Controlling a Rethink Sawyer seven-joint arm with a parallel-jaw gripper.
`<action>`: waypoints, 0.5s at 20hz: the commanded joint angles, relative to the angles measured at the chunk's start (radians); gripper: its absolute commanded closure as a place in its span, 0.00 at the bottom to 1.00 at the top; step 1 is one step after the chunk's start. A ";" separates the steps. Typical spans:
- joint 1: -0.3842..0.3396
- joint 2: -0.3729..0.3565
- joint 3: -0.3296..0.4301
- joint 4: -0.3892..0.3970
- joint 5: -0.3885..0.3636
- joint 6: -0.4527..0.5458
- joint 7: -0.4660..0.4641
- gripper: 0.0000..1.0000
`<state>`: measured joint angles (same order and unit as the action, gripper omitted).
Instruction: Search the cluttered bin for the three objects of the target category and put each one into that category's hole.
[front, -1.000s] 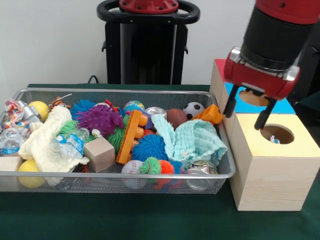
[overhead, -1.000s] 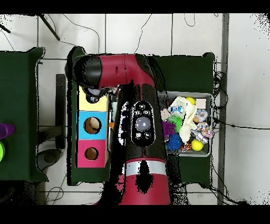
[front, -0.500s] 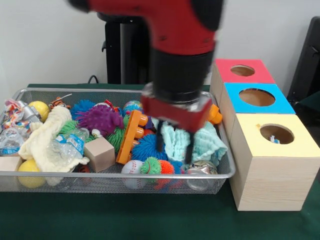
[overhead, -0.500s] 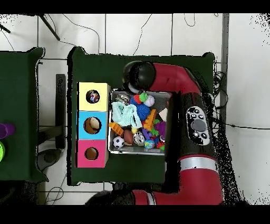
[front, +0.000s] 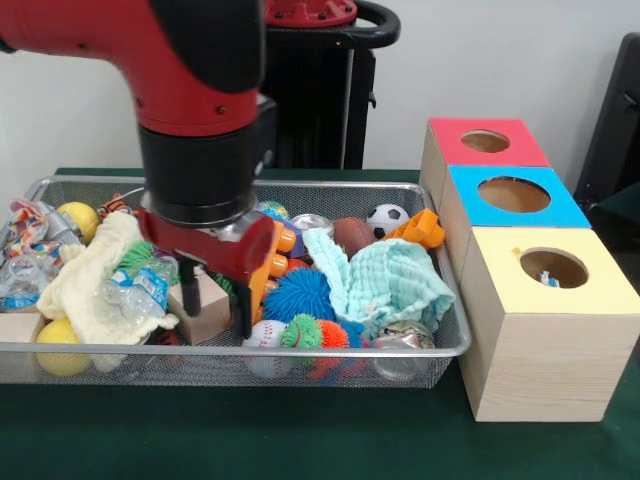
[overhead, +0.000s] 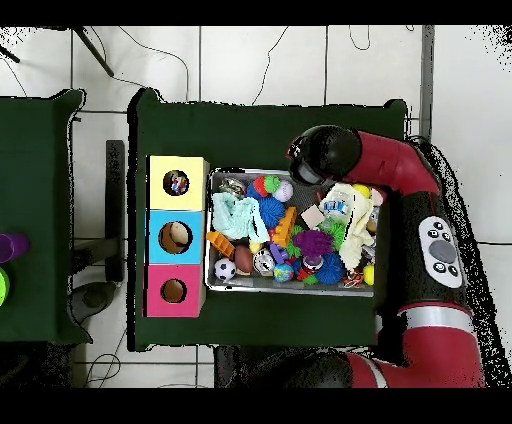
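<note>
Gripper: the red-and-black gripper (front: 216, 291) is hanging spread and empty over the silver wire-mesh bin (front: 420, 352).
Landmark: the pale wooden cube (front: 207, 311) is sitting right under it.
Targets: which three are wanted is unclear; the yellow-topped wooden hole box (front: 548, 330) is standing right of the bin.
Risk: descending fingers could be snagging the cream knitted cloth (front: 92, 275) left of the cube.

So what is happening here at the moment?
The red arm's gripper hangs open and empty over the mesh bin of mixed toys, by a wooden block and an orange toy. Beside the bin stand three boxes with holes; the yellow box has something inside.
</note>
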<state>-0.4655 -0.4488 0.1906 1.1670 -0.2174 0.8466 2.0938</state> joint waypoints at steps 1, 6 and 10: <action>-0.013 -0.032 0.128 0.067 -0.027 0.159 -0.303 0.00; -0.016 -0.074 0.132 0.085 -0.019 0.202 -0.293 0.00; -0.026 -0.107 0.140 0.101 -0.017 0.224 -0.293 0.00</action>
<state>-0.4788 -0.5086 0.2316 1.1684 -0.2196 0.9494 2.0839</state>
